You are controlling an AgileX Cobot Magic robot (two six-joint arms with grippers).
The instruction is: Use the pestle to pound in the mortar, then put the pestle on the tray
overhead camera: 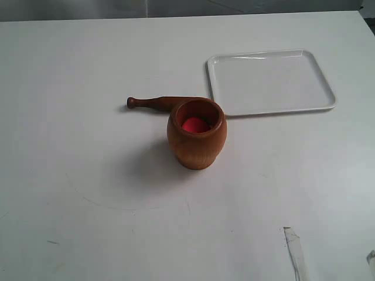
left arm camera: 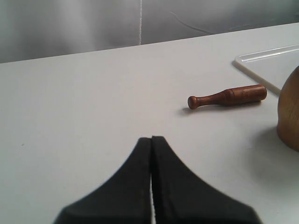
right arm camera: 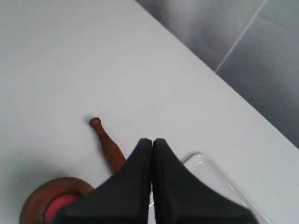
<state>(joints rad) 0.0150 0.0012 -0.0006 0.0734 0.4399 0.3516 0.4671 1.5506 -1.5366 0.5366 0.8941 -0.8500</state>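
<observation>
1. Looking over your white table (overhead camera: 88,222): faint scuffs, a pale strip (overhead camera: 295,252) near one edge, a grey wall (left arm camera: 70,28) beyond.
2. Your mortar (overhead camera: 196,143) stands upright mid-table, something red (overhead camera: 194,124) inside.
3. The pestle (overhead camera: 153,102) lies flat just behind it, knob pointing away from the tray (overhead camera: 269,82) nearby.
4. Left gripper (left arm camera: 151,140) and right gripper (right arm camera: 152,141): fingers pressed together on both.
</observation>
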